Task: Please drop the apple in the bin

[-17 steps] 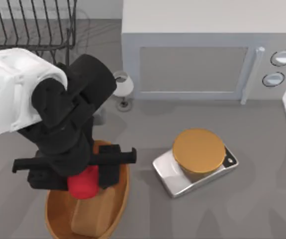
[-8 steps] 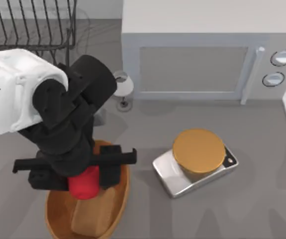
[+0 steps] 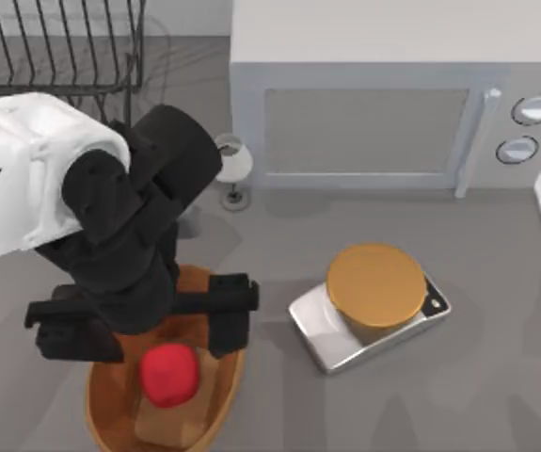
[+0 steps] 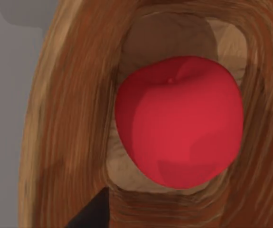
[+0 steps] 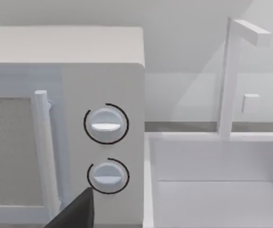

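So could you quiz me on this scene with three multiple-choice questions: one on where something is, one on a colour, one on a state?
1. Where is the apple?
A. On the scale
B. Inside the basket
C. In the microwave

2. What colour is the disc on the silver scale?
A. Orange-tan
B. Blue
C. Green

3. How is the left gripper?
A. Shut on the apple
B. Shut on the basket rim
C. Open above the basket

Answers:
1 B: the apple lies within the basket.
2 A: the disc on the scale is orange-tan.
3 C: the left gripper has its fingers spread, apple free below.
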Tool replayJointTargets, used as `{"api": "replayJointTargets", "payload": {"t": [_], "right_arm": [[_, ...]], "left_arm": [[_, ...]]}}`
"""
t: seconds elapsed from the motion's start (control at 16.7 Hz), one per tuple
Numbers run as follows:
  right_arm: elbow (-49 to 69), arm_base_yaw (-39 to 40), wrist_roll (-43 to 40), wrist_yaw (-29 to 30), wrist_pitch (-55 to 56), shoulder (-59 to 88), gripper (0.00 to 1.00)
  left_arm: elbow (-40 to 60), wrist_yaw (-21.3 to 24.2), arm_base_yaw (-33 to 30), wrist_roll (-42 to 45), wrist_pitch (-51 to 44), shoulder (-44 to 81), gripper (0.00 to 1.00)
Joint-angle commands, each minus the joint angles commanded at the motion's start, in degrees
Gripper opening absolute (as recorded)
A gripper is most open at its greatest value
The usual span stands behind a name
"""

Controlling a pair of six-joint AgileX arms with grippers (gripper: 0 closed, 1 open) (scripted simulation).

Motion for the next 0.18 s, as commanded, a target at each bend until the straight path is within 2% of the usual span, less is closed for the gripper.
{"api": "replayJointTargets", "payload": {"t": [0.18], "right_arm": [[0.0, 0.0, 0.0, 0.0, 0.0, 0.0, 1.00]], "left_arm": [[0.0, 0.0, 0.0, 0.0, 0.0, 0.0, 1.00]]}}
